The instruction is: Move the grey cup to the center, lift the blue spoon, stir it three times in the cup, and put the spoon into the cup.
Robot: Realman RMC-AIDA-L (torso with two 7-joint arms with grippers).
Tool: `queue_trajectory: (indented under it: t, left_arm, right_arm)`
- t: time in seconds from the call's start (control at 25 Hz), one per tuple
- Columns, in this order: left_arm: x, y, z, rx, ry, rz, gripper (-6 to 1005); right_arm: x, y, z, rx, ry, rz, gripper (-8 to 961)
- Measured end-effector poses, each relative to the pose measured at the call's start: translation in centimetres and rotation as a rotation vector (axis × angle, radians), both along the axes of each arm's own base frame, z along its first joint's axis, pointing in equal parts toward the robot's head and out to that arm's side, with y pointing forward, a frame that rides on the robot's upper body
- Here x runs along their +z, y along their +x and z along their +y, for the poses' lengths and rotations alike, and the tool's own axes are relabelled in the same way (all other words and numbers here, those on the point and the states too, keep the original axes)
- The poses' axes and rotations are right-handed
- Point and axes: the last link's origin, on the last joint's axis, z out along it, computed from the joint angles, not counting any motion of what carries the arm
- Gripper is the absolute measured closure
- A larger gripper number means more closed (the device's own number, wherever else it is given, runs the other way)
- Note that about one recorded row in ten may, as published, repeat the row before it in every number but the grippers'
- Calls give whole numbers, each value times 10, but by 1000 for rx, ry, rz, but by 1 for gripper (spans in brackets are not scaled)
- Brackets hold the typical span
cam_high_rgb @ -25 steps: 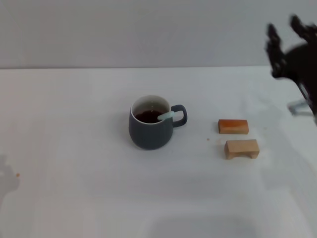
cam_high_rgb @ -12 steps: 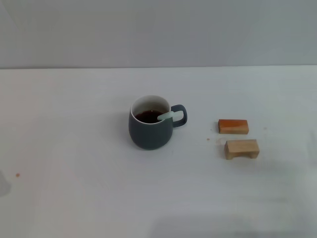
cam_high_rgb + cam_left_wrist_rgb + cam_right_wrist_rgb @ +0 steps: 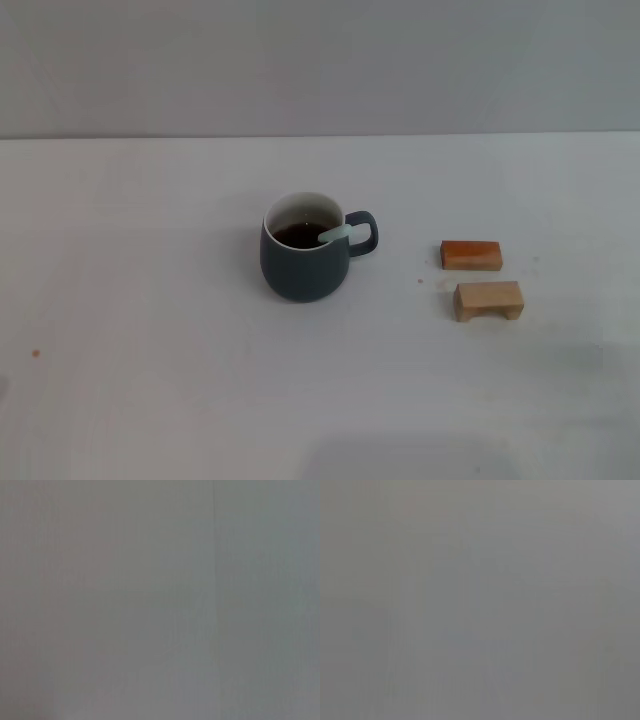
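the grey cup (image 3: 305, 262) sits near the middle of the white table (image 3: 150, 300), with dark drink inside. the blue spoon (image 3: 335, 234) is in the cup, its pale handle leaning on the rim by the cup's handle. two small wooden blocks (image 3: 487, 299) lie to the right, well apart from it. no gripper shows in any view, so i cannot tell if the fingers are spread or pressed together. the job looks done. it is best to keep both arms far away so nothing bumps the cup.
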Motion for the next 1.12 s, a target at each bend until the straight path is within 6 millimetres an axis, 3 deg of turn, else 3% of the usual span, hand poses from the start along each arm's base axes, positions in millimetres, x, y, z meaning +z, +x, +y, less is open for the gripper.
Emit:
queue_trajectory:
  t: [0.44,1.12]
  left_arm:
    - [4,-5,-3,24,21,2,1001]
    - [7,-4,-9,19,40,5,1001]
  right_arm:
    - [3,11,-3,-54,30,49,302]
    - [1,1,-5,17,27,35,301]
